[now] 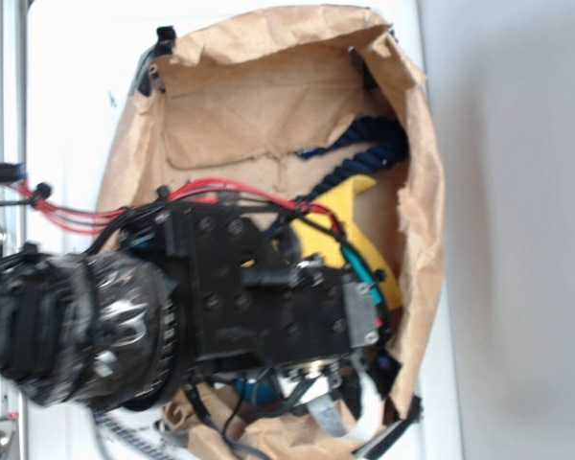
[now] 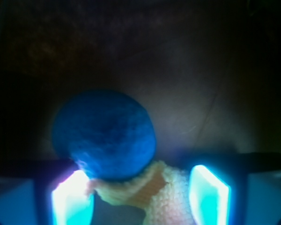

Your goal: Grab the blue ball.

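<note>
Between the parted end effector [image 2: 140, 197] fingers, knitted cloth [image 2: 145, 194], blue ball [image 2: 104, 135] just beyond.

White table [image 1: 67, 105], crumpled brown paper bag [image 1: 259, 105] lying on it as an open-sided tray, inside on the paper: yellow cloth [image 1: 359, 230], dark navy rope [image 1: 369, 144], blue ball [image 2: 104, 133] touching a pale knitted cloth [image 2: 168, 199]

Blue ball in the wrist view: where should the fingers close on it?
Grip the blue ball across its widest middle, from directly above. It is round, so no side is better, but it sits off toward one finger, so centre the open gripper first.
</note>
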`<move>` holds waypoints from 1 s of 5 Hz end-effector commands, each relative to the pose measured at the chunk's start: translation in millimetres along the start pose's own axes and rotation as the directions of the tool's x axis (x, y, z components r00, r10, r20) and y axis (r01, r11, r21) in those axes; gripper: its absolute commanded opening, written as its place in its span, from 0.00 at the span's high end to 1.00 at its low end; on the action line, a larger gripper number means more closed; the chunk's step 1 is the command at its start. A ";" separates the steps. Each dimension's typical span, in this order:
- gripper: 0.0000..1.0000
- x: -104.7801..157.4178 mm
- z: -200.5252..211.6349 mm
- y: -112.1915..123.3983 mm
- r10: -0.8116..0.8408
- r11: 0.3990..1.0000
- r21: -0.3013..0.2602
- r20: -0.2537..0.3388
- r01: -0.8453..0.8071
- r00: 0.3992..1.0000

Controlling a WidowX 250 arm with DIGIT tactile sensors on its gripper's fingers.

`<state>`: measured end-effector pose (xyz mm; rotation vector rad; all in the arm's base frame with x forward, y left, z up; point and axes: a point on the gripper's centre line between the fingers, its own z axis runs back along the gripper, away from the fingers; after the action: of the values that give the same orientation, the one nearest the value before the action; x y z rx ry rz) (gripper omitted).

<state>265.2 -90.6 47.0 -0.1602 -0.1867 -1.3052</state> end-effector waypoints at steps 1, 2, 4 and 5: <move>1.00 7.3 18.5 -12.8 0.019 1.000 0.014 0.068 -0.020 0.997; 1.00 2.4 25.2 -8.2 0.053 0.998 0.020 0.086 -0.055 0.995; 1.00 -32.9 90.7 21.3 0.421 0.873 0.230 0.092 -0.430 0.903; 1.00 -46.2 127.3 23.4 0.607 0.720 0.345 0.109 -0.603 0.787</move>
<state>277.0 -1.9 137.8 0.0767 -0.2695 -0.5878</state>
